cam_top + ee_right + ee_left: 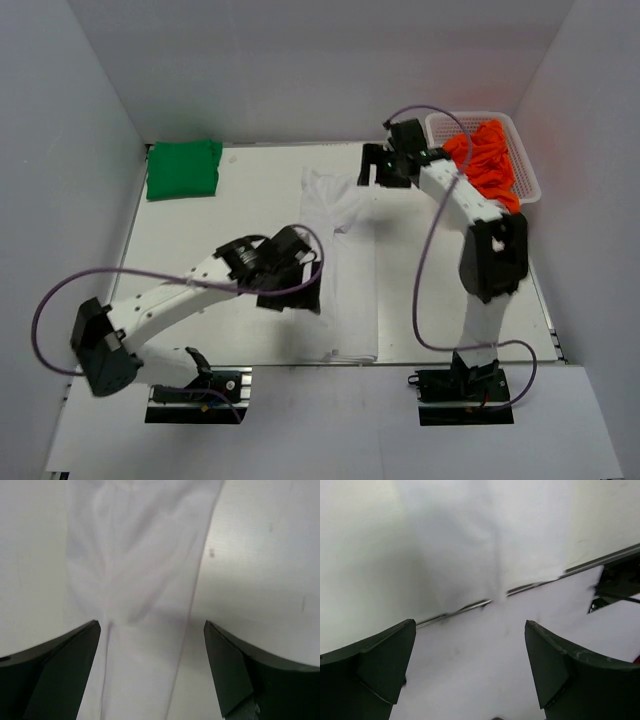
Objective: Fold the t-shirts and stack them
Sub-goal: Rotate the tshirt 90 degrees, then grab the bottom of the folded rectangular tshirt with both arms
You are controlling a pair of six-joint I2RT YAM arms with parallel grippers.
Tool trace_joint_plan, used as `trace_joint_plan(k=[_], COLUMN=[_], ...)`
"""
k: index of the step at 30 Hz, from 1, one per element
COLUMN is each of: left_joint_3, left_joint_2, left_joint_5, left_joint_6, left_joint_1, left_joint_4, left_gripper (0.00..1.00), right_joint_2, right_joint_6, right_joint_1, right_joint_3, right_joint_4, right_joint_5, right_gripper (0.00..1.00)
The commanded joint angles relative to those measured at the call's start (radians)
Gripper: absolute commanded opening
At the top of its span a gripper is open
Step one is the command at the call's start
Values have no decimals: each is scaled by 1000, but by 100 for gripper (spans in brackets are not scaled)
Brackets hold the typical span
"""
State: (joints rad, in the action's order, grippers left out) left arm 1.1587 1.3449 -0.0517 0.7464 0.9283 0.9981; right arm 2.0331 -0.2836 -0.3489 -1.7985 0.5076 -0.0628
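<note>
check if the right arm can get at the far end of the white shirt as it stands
Likely yes: the right gripper hangs open just over the white t-shirt at its far end, with nothing between them.

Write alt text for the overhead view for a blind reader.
A white t-shirt, folded into a long strip, lies mid-table; the left claw hovers open at its left edge, the right claw at its far end. A green t-shirt sits back left, a basket of orange cloth back right.
</note>
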Motion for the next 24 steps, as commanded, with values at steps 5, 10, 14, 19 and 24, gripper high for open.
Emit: trace_joint_plan(k=[5,10,14,19,24], left_joint_3=[-367,-376,-435,-467,-534], left_joint_2=[-109,19,28,49,1], left_joint_5=[-152,-256,-319,-330,-330], left_joint_6=[145,61,47,57,103], left_joint_1=[-9,10,10,10,10], left_joint_4=[-226,-291,-389,-411,-437], left_gripper=[100,100,94,80,72], right_joint_2=[-608,-850,-1042,-1008,-939], right_joint_6=[-178,-368,-502,-585,-580], right_joint_1=[-32,-148,-257,-323,-381], right_joint_3=[733,1121,1266,1332,1329], right_joint_4=[-34,51,60,-11,-7], right_joint_5=[-142,-299,-315,-350,-335], right_gripper=[90,90,90,90,90])
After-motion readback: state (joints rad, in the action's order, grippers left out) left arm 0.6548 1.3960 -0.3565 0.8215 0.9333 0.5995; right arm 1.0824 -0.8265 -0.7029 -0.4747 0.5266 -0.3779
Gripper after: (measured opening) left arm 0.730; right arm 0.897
